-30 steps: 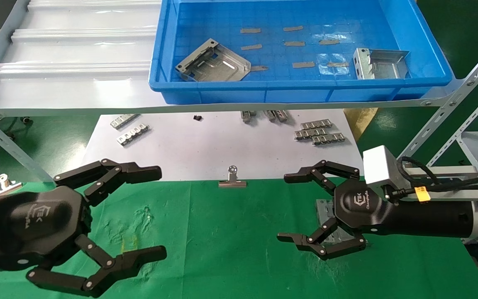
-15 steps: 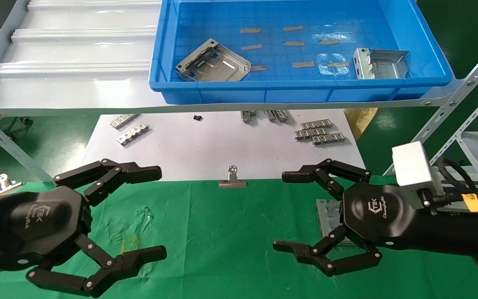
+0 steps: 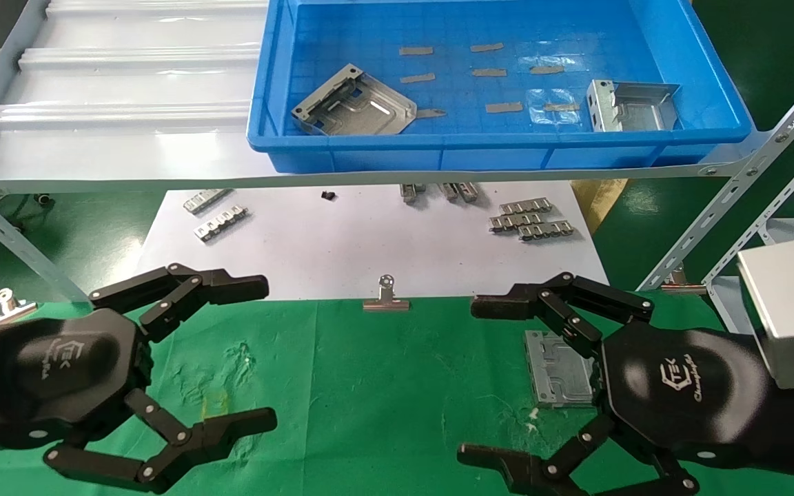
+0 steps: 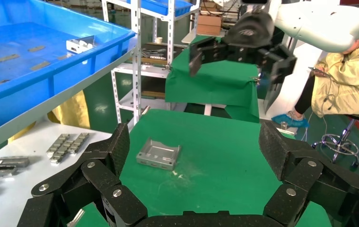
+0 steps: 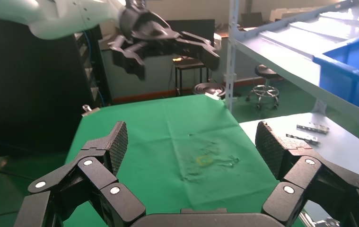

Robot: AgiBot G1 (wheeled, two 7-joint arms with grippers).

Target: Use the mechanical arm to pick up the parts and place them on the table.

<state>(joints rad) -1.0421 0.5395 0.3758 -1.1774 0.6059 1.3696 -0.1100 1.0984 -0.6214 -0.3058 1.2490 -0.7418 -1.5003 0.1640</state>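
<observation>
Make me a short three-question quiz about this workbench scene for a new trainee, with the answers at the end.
1. True or false: the right gripper has a part clamped in its jaws.
2. How many parts lie in the blue bin?
3. The part on the green table rests: A) flat on the cloth, B) on the white sheet, C) in the left gripper.

Key: 1 false, its jaws are open and empty; 2 two; 3 A.
</observation>
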